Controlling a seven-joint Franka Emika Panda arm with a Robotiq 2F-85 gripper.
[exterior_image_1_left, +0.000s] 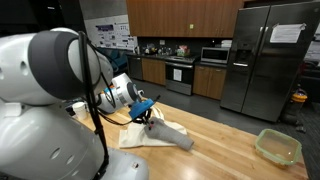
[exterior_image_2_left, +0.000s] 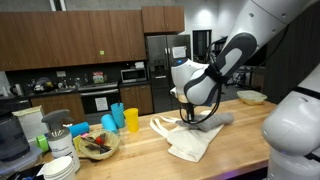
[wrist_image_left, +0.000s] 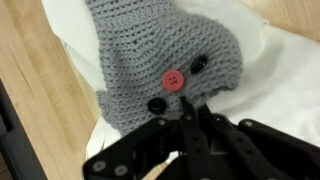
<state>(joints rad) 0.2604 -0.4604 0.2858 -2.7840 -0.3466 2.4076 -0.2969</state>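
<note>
Right at the tips, the gripper (wrist_image_left: 190, 118) is clenching fully, its jaws meeting at the near edge of the grey crocheted piece (wrist_image_left: 160, 45); whether any yarn is caught between them I cannot tell. Just beyond the jaws a black button (wrist_image_left: 157, 104) and a red button (wrist_image_left: 173, 80) are sitting on the knit, which is lying over a cream cloth (wrist_image_left: 275, 70) spreading out beneath and to either side. Further off, the wooden counter (exterior_image_1_left: 215, 130) is carrying a green bowl (exterior_image_1_left: 277, 146), well away from the jaws. A thin pinch on loose stitches is probably risking a slip, or snagging yarn and dragging the cloth along.
</note>
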